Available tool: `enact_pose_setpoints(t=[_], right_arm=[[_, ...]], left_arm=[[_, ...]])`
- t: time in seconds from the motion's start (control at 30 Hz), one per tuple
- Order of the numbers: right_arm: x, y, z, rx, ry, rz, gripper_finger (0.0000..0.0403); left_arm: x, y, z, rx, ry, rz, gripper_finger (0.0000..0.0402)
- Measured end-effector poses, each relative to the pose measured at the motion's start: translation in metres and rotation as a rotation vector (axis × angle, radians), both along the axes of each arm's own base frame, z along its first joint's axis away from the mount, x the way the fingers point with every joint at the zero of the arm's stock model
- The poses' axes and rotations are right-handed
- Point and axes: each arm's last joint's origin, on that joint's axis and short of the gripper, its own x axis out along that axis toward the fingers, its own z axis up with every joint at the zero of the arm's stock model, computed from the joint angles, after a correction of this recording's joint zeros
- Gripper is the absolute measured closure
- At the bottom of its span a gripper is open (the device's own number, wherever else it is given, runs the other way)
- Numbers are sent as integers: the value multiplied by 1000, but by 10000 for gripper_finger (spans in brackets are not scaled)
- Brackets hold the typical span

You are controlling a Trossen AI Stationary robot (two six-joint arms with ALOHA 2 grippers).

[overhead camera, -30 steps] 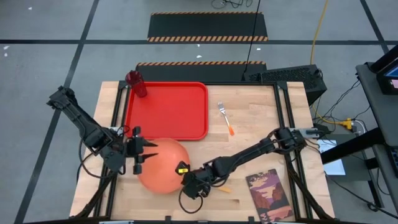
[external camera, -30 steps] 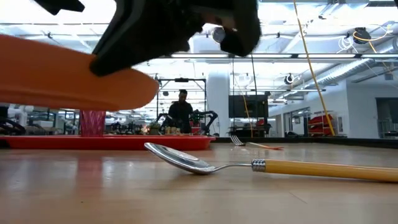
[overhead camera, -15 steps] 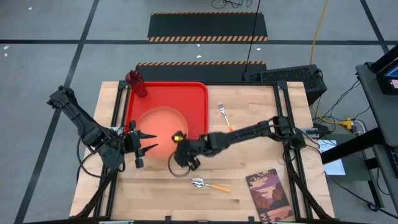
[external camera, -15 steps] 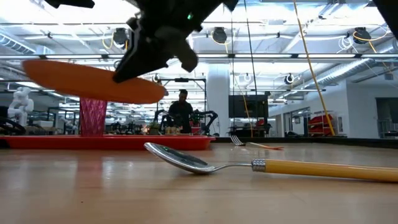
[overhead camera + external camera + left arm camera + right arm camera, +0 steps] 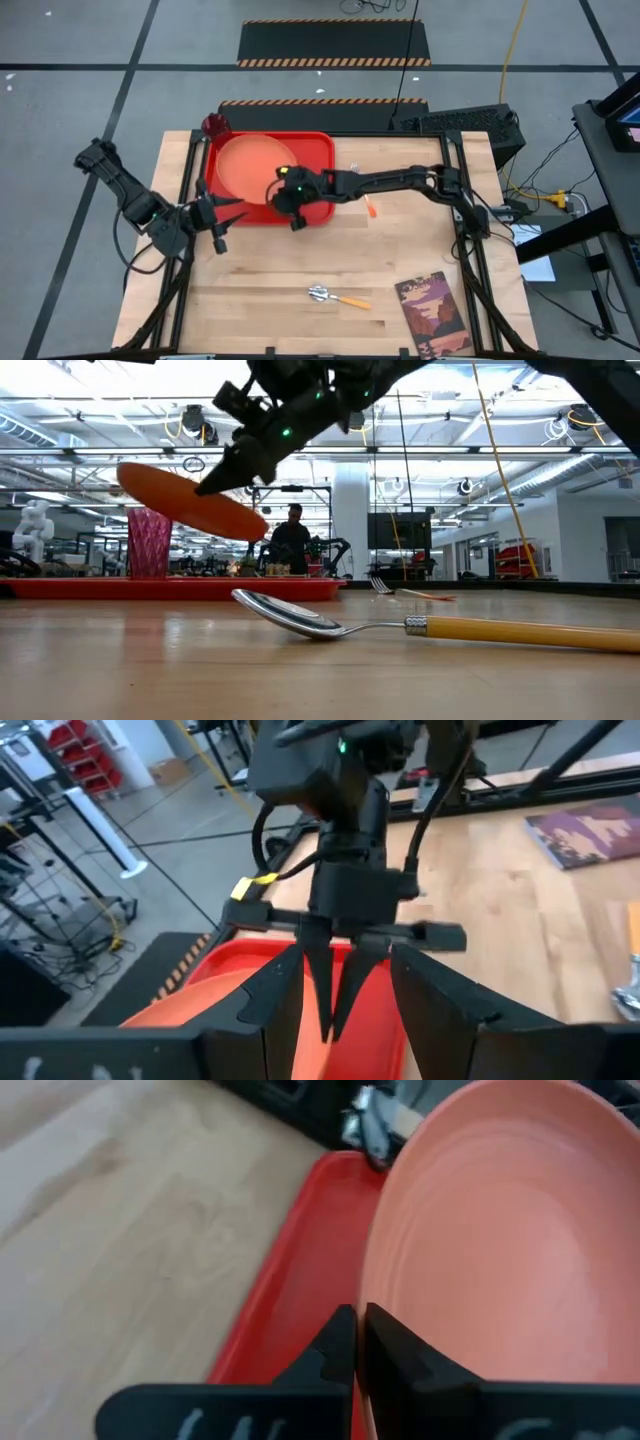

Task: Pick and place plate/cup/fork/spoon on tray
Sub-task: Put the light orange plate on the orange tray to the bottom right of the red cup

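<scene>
The orange-salmon plate [image 5: 252, 165] hangs tilted over the red tray [image 5: 318, 150]. My right gripper [image 5: 289, 200] is shut on it. The plate also shows in the low view [image 5: 180, 500] and the right wrist view [image 5: 490, 1230]. The dark red cup [image 5: 213, 124] stands at the tray's far left corner, partly hidden by the plate. The fork [image 5: 356, 176] lies on the table right of the tray, partly under my right arm. The spoon [image 5: 338, 296] lies near the table's near edge. My left gripper [image 5: 220, 215] is open and empty at the tray's near left corner. My right gripper pinches the plate's rim [image 5: 374, 1292] between its two fingers [image 5: 340, 1338], on the plate's near right side. The fingers come from above, slanting down. The plate is lifted clear above the tray [image 5: 170, 588] and tilted, its left side higher in the low view.
A brownish printed book [image 5: 425, 312] lies at the table's near right corner. Bare wood stretches between the tray and the spoon. In the low view, a person stands in the room far behind the table.
My right gripper has carried the plate from the table's near side toward the far edge, over the tray, lifting it. The plate has tipped from nearly level to tilted. The spoon my right gripper had partly covered now lies in the open. My left gripper has gone a little toward the far edge.
</scene>
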Motion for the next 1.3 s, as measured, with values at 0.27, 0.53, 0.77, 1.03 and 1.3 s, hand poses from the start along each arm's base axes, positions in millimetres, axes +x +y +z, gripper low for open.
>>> enact_pose_setpoints(t=[0.27,0.53,0.77,1.03,1.3], right_arm=[[12,-9,-38,15,16,-34,403],[15,-20,-57,16,36,-54,403],[16,-19,-54,17,9,-41,403],[17,-21,-53,41,-2,-10,403],[19,-26,-71,61,19,-7,398]], left_arm=[[5,9,0,17,6,59,245],[11,16,4,10,-19,112,245],[15,20,7,5,-47,137,245],[16,21,8,-2,-54,148,245],[16,21,8,-4,-54,148,245]])
